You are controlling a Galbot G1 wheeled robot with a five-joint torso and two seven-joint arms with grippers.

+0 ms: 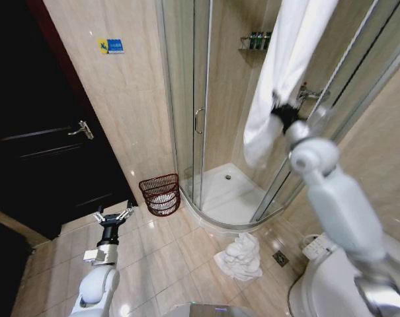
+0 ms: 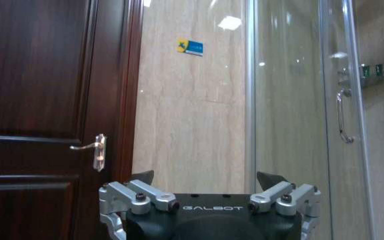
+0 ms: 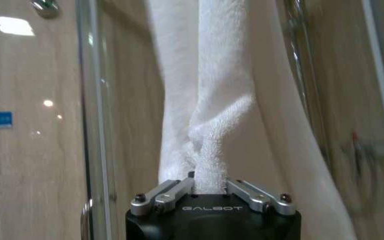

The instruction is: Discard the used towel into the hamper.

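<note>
The right gripper (image 1: 279, 112) is raised high in front of the glass shower cabin (image 1: 193, 99). It grasps a white towel (image 1: 279, 59) that hangs down from above. In the right wrist view the fingers (image 3: 172, 192) are closed tight on a bunched fold of the towel (image 3: 209, 125), and the cloth rises straight up from between them. In the head view the lower part of the towel falls below the gripper, in front of the shower glass.

The left gripper (image 1: 114, 215) is held low, above the tiled floor (image 1: 160, 257), near the dark wooden door (image 1: 34, 132). Its fingers (image 2: 142, 192) are spread apart and they hold nothing. The left wrist view looks past them at the door with its metal handle (image 2: 95, 150), the beige wall and a small blue sticker (image 2: 190, 47).

The hamper (image 1: 161, 193) stands on the floor against the wall, just beside the curved edge of the shower tray (image 1: 226, 191). It is a small round basket of reddish-brown wire, and something white lies inside it. It is between the left gripper and the shower, and well below the right gripper.

A second white towel (image 1: 240, 257) lies crumpled on the floor, in front of the shower tray and near the toilet (image 1: 325, 284).
</note>
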